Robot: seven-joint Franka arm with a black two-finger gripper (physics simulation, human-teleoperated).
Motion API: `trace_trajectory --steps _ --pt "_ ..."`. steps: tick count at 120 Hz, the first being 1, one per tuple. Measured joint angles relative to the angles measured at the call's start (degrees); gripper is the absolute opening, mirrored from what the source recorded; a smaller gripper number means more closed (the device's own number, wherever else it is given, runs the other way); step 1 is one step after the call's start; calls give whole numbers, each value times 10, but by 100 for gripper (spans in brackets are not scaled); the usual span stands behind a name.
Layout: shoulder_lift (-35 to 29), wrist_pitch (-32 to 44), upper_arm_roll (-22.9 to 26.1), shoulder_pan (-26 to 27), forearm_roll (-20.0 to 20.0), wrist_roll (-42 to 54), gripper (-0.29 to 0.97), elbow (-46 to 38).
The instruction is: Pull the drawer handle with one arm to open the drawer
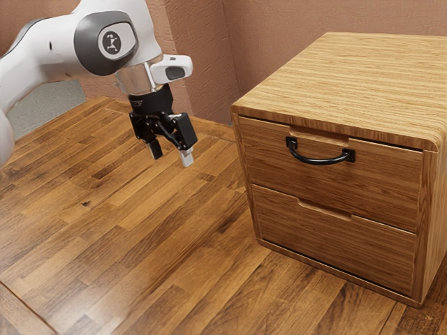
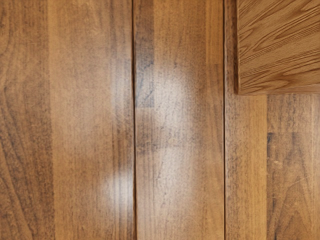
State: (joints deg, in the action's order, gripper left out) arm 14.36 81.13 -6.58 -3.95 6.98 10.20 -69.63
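A wooden cabinet (image 1: 349, 91) stands on the exterior view's right with two drawers in its front. The upper drawer (image 1: 328, 174) carries a black curved handle (image 1: 319, 155) and sits flush with the cabinet front. The lower drawer (image 1: 335, 237) has a cut-out grip notch and also looks shut. My gripper (image 1: 170, 152) hangs above the floor well to the left of the handle, fingers pointing down, open, with nothing between them. In the wrist view a corner of the cabinet top (image 2: 280, 45) shows off to one side of my hand.
The wood-plank floor (image 1: 126, 237) spreads out in front of and left of the cabinet. Reddish-brown walls (image 1: 279, 35) close the corner behind the cabinet. A grey patch (image 1: 42, 105) lies at the far left behind my arm.
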Motion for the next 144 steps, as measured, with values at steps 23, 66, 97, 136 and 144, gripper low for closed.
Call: trace_trajectory --steps 23,66,97,136,144 --pt "0 0 1 0 0 0 68 0" --pt "-50 -35 49 9 -5 1 68 91" --pt "-90 -42 199 40 -11 210 68 96" --pt "-42 49 250 136 -65 418 67 90" --pt "-37 61 251 143 -77 448 67 90"
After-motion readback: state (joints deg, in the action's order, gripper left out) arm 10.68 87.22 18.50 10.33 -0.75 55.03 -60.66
